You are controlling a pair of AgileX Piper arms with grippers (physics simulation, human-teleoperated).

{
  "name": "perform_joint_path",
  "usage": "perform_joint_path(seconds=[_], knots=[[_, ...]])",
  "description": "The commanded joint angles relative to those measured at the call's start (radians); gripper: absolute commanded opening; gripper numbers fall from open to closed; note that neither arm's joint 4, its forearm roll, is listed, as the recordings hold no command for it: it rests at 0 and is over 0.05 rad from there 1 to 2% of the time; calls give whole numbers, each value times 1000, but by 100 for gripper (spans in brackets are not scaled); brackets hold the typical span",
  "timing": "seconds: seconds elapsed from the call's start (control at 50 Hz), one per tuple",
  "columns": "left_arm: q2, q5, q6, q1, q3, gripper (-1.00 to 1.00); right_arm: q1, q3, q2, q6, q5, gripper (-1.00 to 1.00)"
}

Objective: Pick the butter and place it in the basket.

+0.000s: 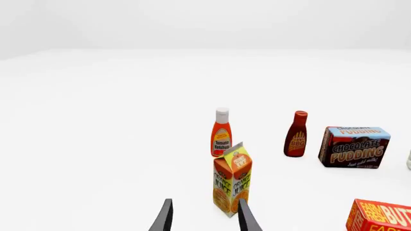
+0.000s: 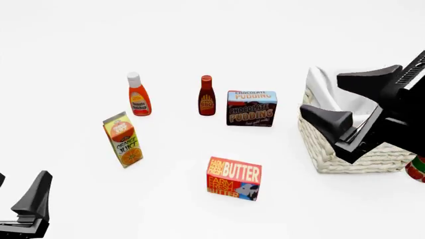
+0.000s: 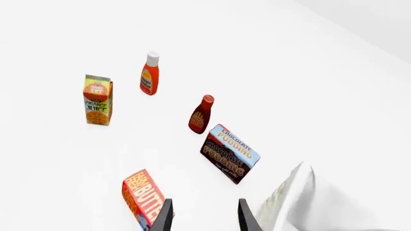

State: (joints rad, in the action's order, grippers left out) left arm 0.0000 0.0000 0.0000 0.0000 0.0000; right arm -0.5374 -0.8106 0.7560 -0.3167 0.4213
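The butter (image 2: 234, 178) is a red-orange box standing on the white table, near the front and middle. It also shows at an edge of the left wrist view (image 1: 380, 215) and close to the fingers in the right wrist view (image 3: 142, 197). The basket (image 2: 332, 154), wicker with a white cloth lining, stands at the right, partly hidden by my right arm. My right gripper (image 2: 321, 94) hangs open over the basket's near-left rim with nothing between its fingers (image 3: 204, 214). My left gripper (image 2: 22, 175) is open at the front left corner, far from the butter (image 1: 205, 211).
An orange juice carton (image 2: 123, 139) stands at the left, just ahead of my left gripper (image 1: 232, 185). Behind the carton stands a ketchup bottle (image 2: 139, 95). A brown BBQ bottle (image 2: 206, 96) and the chocolate pudding box (image 2: 252, 108) stand behind the butter. A red and green object (image 2: 417, 169) peeks in at the right edge.
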Motion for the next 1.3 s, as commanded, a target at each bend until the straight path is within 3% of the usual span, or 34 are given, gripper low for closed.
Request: perform_joint_path(seconds=[0.02,0.46,0.94,1.3], knots=[[0,0,0,0,0,100,-29,-62,91,-43,50,100],[0,0,0,0,0,100,-84,-211,231,-155,175,100],[0,0,0,0,0,100,-150,-396,386,-175,329,100],[0,0,0,0,0,100,-190,-459,465,-238,414,100]])
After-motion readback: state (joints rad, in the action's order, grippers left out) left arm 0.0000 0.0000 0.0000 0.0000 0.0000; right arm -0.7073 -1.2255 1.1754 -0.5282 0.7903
